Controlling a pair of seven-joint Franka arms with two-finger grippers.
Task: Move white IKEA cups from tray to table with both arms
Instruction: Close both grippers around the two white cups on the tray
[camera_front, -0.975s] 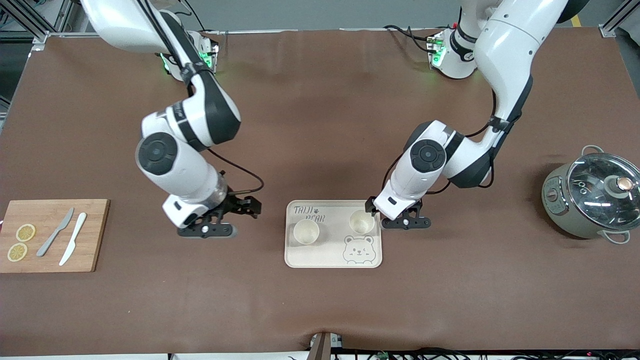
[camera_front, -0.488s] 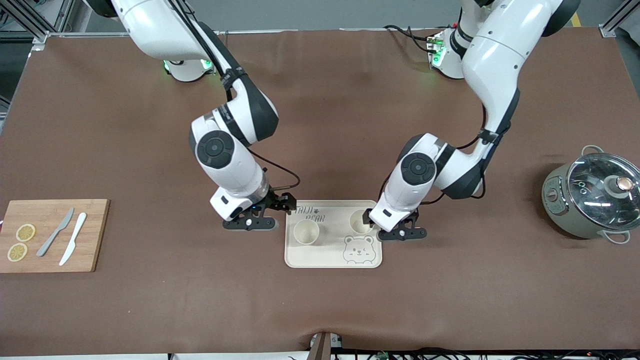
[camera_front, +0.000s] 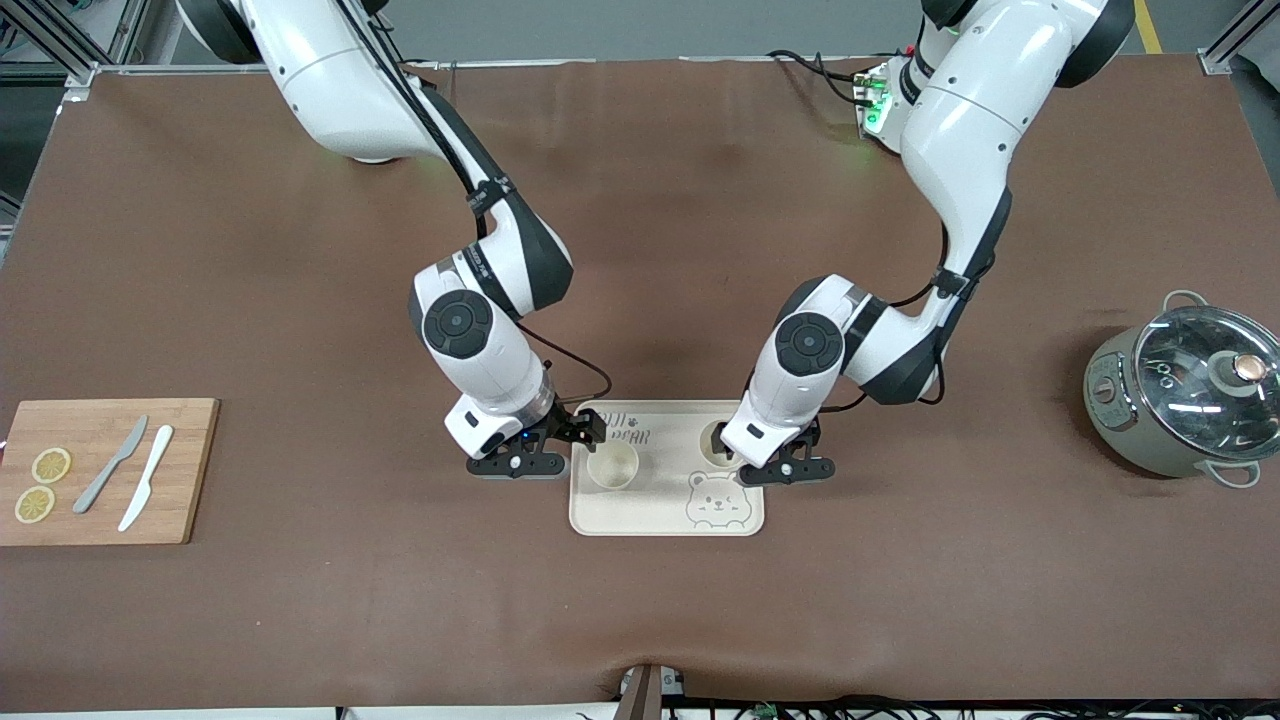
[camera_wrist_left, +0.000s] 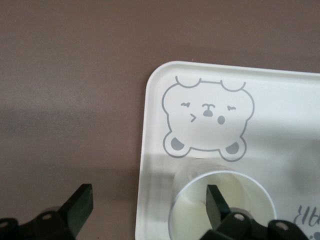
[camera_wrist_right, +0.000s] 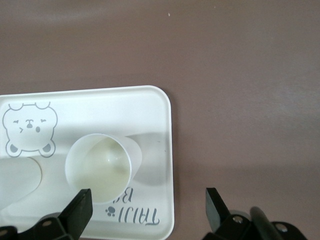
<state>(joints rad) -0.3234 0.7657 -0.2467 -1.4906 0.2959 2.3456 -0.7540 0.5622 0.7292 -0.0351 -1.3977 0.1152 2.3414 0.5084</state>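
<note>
- Front view: tray (camera_front: 660, 515) on the brown tabletop (camera_front: 640, 620), holding two cups upright. One cup (camera_front: 613, 465) toward the right arm's end of the tray, the other cup (camera_front: 718, 443) toward the left arm's end, above the bear print (camera_front: 716, 500).
- Right gripper (camera_front: 560, 445) still well above the tray's edge beside the first cup, jaws spread, nothing held.
- Left gripper (camera_front: 765, 455) low at the tray's other edge over the second cup, jaws spread, nothing gripped.
- Cutting board (camera_front: 100, 470) well apart from the tray toward the right arm's end, carrying two lemon slices (camera_front: 42, 485) and two knives (camera_front: 130, 478).
- Lidded pot (camera_front: 1180, 395) well apart from the tray toward the left arm's end.
- Left wrist view: jaws wide; one finger (camera_wrist_left: 216, 202) inside the cup's (camera_wrist_left: 235, 187) mouth, the other finger (camera_wrist_left: 80, 207) outside the tray (camera_wrist_left: 150, 150), over bare tabletop. Bear print (camera_wrist_left: 207, 120) just beside the cup.
- Right wrist view: jaws wide; one finger (camera_wrist_right: 80, 207) in line with the cup's (camera_wrist_right: 100, 167) rim, the other finger (camera_wrist_right: 215, 207) off the tray (camera_wrist_right: 167, 150), over tabletop. Cup upright on the tray, between the bear (camera_wrist_right: 29, 127) and the lettering (camera_wrist_right: 135, 214).
</note>
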